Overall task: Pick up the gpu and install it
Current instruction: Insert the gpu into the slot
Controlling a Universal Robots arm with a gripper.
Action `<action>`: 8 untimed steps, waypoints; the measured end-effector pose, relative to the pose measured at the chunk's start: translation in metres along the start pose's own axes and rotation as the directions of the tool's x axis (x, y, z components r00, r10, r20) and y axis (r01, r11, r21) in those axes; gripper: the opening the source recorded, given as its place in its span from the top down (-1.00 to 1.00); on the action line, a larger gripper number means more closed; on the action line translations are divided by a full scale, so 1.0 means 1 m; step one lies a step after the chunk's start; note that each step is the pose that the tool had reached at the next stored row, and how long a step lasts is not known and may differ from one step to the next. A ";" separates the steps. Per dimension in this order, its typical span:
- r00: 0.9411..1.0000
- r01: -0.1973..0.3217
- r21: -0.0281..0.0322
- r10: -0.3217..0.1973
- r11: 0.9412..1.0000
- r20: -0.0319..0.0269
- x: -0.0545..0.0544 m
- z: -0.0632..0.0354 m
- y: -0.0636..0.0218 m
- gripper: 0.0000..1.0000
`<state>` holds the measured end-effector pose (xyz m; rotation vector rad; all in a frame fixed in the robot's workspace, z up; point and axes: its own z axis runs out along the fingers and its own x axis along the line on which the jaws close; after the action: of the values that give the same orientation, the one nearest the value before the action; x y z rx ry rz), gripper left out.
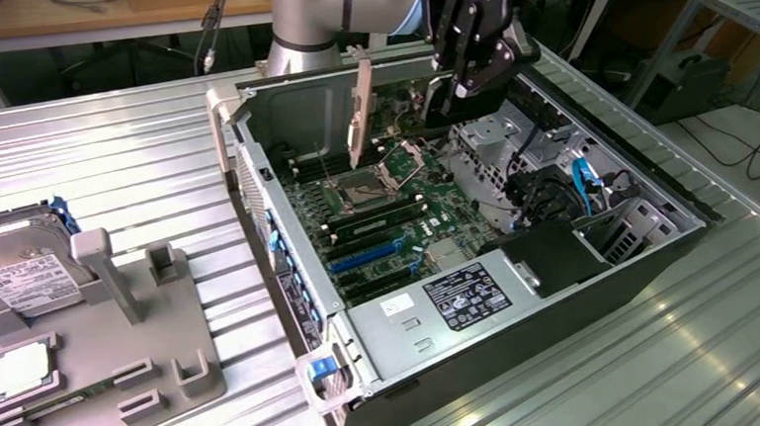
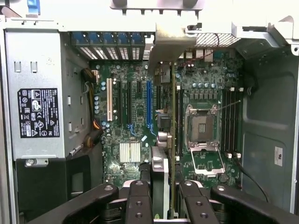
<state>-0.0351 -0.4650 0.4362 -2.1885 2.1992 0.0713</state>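
Ribbed metal table (image 1: 112, 160), open case (image 1: 268, 195); gpu (image 2: 173, 130) an edge-on sliver in tool (image 2: 164, 191).

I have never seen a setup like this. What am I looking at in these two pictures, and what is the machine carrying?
The machine is a robot arm ending in a black two-fingered hand. One picture comes from a camera standing off to the side. The other comes from a camera on the arm's wrist, looking down past the fingers. On the ribbed metal table lies an open computer case with its green motherboard exposed. At the exterior view's left sits a gray holder carrying a silver hard drive. The hand is shut on the gpu, a thin card with a silver end bracket. It is held on edge over the motherboard and appears not yet seated in a slot.
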 end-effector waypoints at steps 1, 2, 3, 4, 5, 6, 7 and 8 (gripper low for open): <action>1.000 0.000 -0.005 0.000 1.000 0.000 0.000 0.0007 0.0000 0.44; 1.000 -0.001 -0.009 0.001 1.000 0.000 0.000 0.0016 0.0000 0.44; 1.000 -0.001 -0.016 0.001 1.000 -0.001 0.000 0.0022 -0.0002 0.44; 1.000 -0.001 -0.017 0.001 1.000 -0.006 0.000 0.0025 0.0001 0.44; 1.000 -0.001 -0.018 0.001 1.000 -0.007 0.000 0.0031 0.0001 0.44; 1.000 -0.002 -0.023 0.001 1.000 -0.009 0.000 0.0041 0.0002 0.44; 1.000 -0.002 -0.024 0.002 1.000 -0.009 0.000 0.0066 0.0001 0.44; 1.000 -0.002 -0.024 0.002 1.000 -0.009 0.000 0.0079 0.0000 0.44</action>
<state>-0.0352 -0.4646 0.4283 -2.2025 2.2168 0.0885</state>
